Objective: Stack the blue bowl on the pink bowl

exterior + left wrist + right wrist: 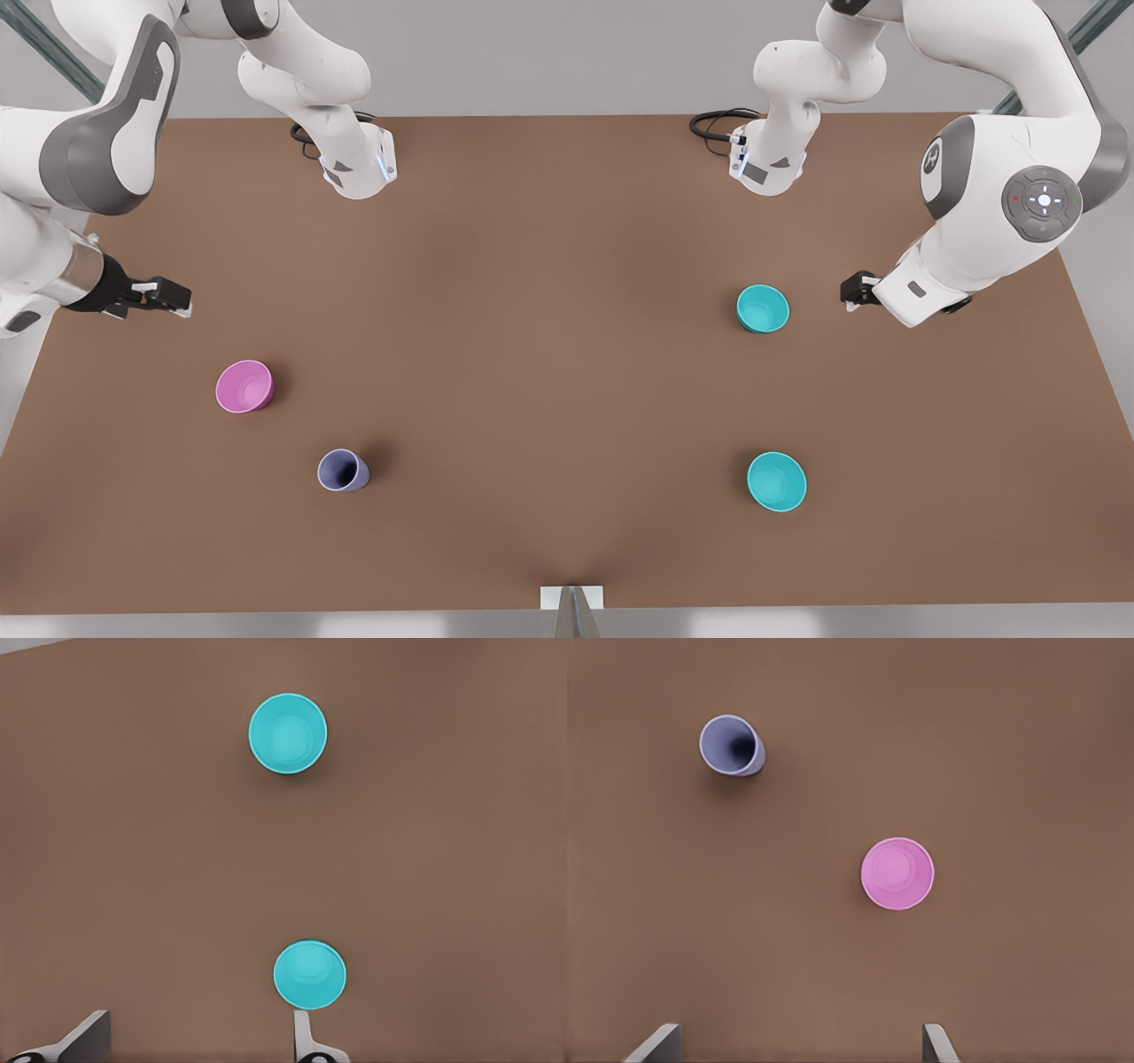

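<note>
Bowls apart: blue bowl (763,308) beside left end effector (852,291) (open), pink bowl (244,386) opposite.

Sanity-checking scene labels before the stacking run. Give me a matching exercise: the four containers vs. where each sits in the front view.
Things:
1. blue bowl
2. pink bowl
3. purple-grey cup
4. brighter turquoise bowl

Places, in the front view:
A. lower left, right of the pink one
B. upper right, beside the open left end effector
C. lower right
D. left, below the open right end effector

Pairs: 1-B, 2-D, 3-A, 4-C
</note>
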